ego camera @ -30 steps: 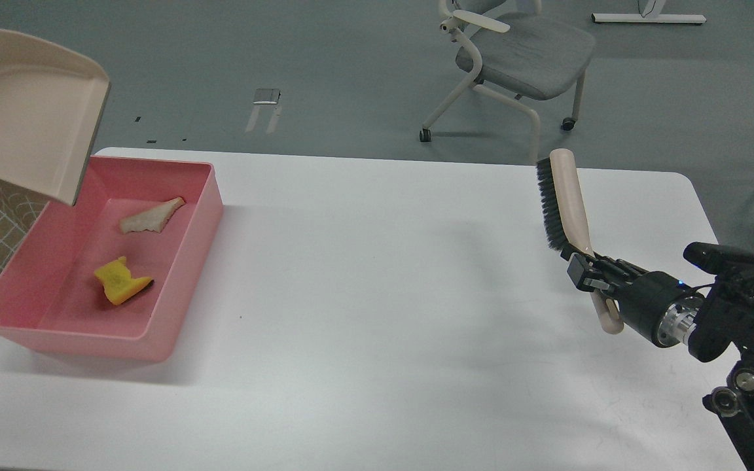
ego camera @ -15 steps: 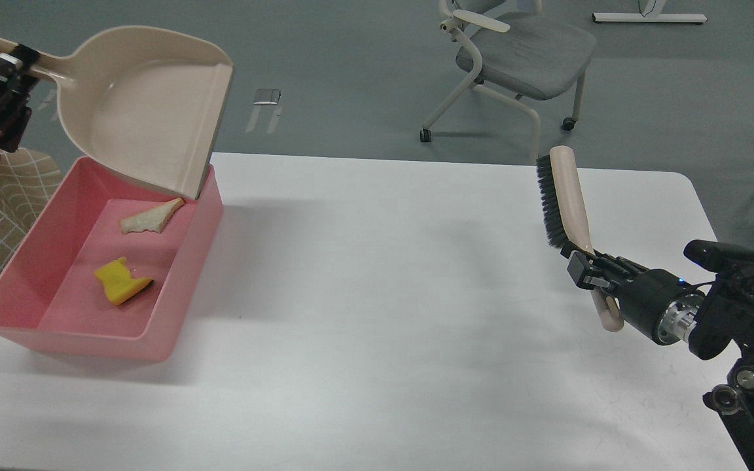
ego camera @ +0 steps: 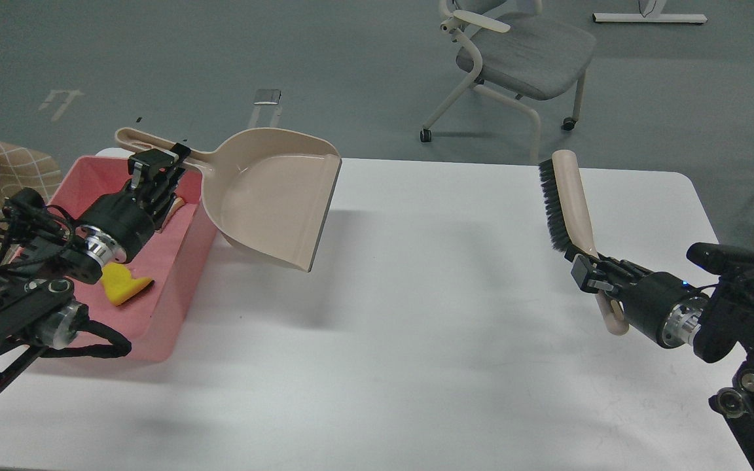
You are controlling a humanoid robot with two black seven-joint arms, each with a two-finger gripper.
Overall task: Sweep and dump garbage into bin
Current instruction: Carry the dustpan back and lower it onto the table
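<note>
The yellow sponge (ego camera: 123,286) and the bread slice (ego camera: 171,208), mostly hidden, lie inside the pink bin (ego camera: 180,288), so dumping looks done. Above them, the left pincer (ego camera: 158,162) grasps the empty dustpan (ego camera: 272,196) over the desk (ego camera: 416,327). The right pincer (ego camera: 588,275), well apart, clenches the brush (ego camera: 563,203).

Grey floor — grey chair (ego camera: 521,49) behind

The left gripper (ego camera: 154,167) swung the beige dustpan (ego camera: 272,196) down from above the pink bin (ego camera: 174,307) toward three o'clock, until its pan hung over the white table (ego camera: 416,294). The left arm came into view, covering most of the bread slice (ego camera: 177,204).
</note>
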